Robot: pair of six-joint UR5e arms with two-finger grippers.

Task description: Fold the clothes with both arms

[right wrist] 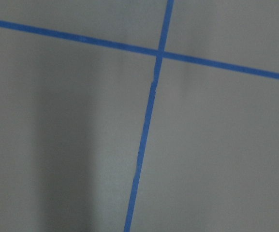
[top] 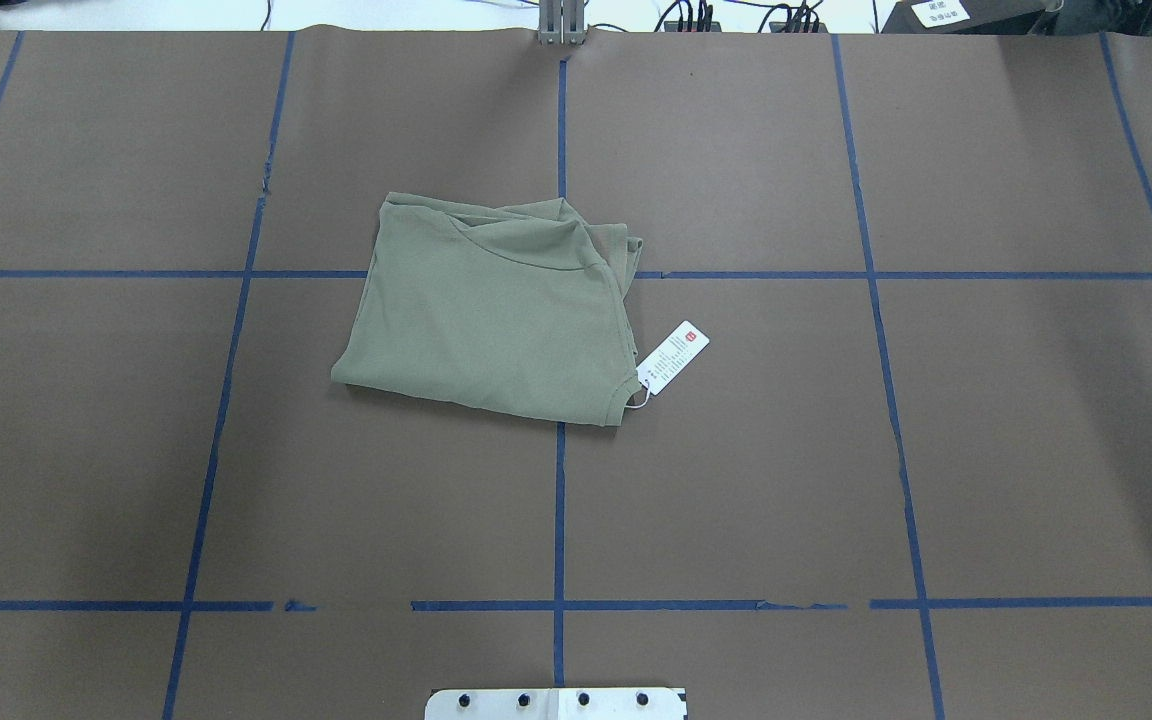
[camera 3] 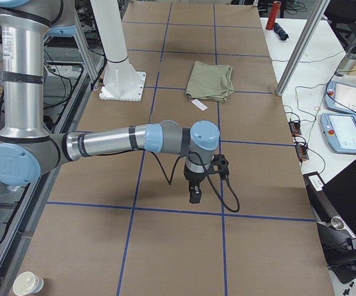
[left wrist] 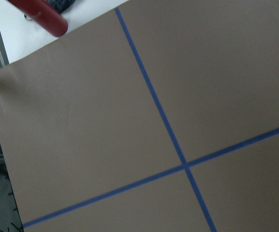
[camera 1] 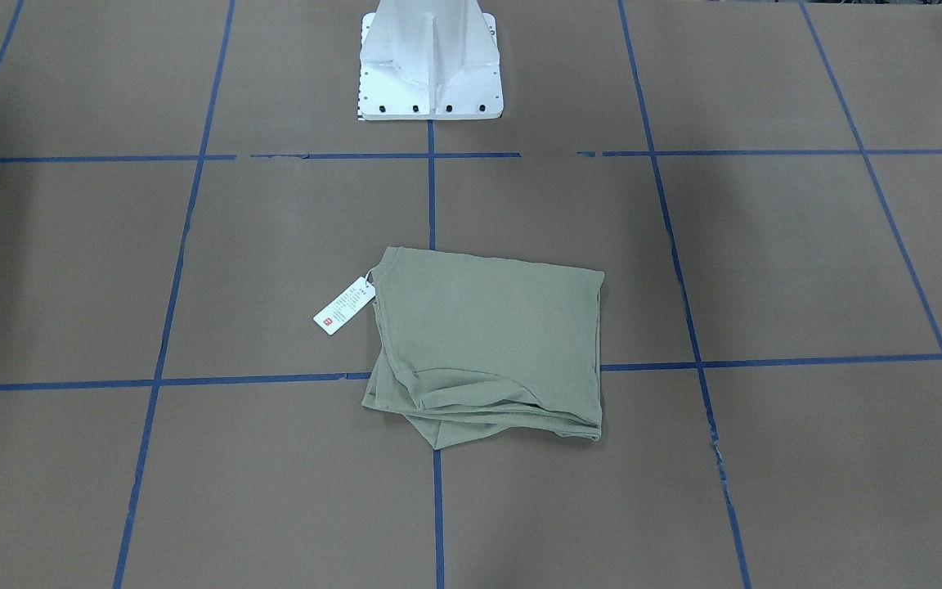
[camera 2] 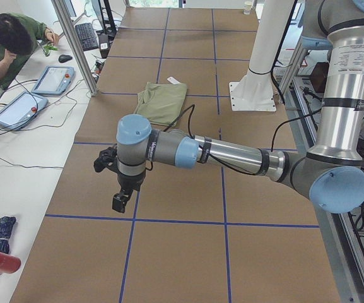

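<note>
The pale sage-green shirt lies folded into a rough rectangle near the middle of the brown paper-covered surface. It covers a crossing of the blue tape lines. Its top layer is flat and smooth. Along the edge farthest from the robot, looser layers bunch up and stick out a little. The white hang tag with its red mark lies flat on the paper just beside the shirt, on the robot's right. A string ties it to the shirt's near corner. The white pedestal base stands well apart from the shirt, on the centre tape line.

Neither arm is near the garment. The left arm reaches out low over the left end of the surface, and the left tool points down and hangs above the paper close to a tape line. The right arm does the same at the right end, with the right tool pointing down above bare paper. Both tools show only in the side views, so it cannot be told whether their fingers are released or clenched. Nothing is seen in either one. Each wrist camera shows brown paper and a tape crossing. The left wrist view also catches the surface's edge and a red cylinder on the white desk beyond. A person sits at that desk, beside two tablet-like pendants.
</note>
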